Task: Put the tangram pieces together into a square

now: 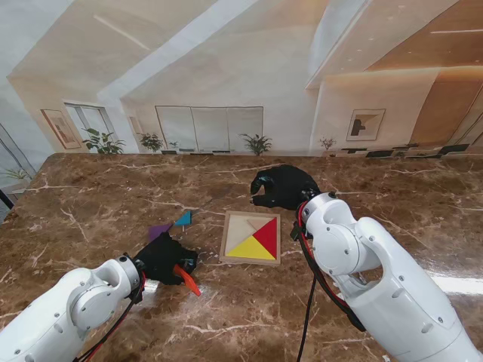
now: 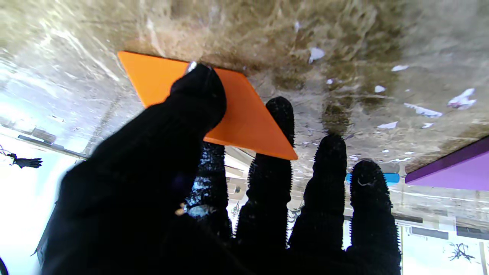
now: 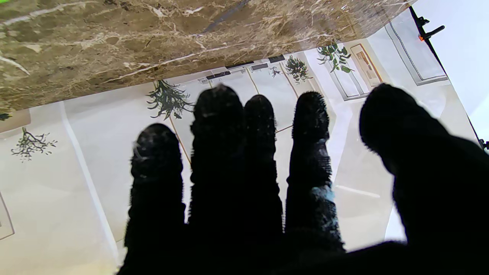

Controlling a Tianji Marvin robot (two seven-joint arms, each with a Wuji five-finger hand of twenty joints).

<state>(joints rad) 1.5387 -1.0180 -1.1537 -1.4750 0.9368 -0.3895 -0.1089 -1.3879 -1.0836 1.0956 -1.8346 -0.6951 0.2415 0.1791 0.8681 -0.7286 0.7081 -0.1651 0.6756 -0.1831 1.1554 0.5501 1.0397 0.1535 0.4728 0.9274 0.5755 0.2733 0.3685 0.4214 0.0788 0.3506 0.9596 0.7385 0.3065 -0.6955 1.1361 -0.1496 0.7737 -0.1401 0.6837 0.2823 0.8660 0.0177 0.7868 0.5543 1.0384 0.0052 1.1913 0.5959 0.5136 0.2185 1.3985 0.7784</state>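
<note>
My left hand (image 1: 166,259) is shut on an orange parallelogram piece (image 1: 188,280), which sticks out toward me. In the left wrist view the thumb (image 2: 198,89) lies on the orange piece (image 2: 248,118) and the index finger is behind it; one edge of the piece is at the table top. A wooden square tray (image 1: 229,243) lies to the right, with a yellow triangle (image 1: 249,250) and a red triangle (image 1: 268,234) in it. A purple piece (image 1: 158,230) and a blue piece (image 1: 183,219) lie just beyond my left hand. My right hand (image 1: 284,186) hovers open beyond the tray's far edge, holding nothing.
The table is brown marble (image 1: 90,204) with a glossy, reflective top. The right forearm (image 1: 339,241) stands close beside the tray's right edge. The purple piece (image 2: 450,168) and the blue piece (image 2: 389,178) show past the fingertips in the left wrist view.
</note>
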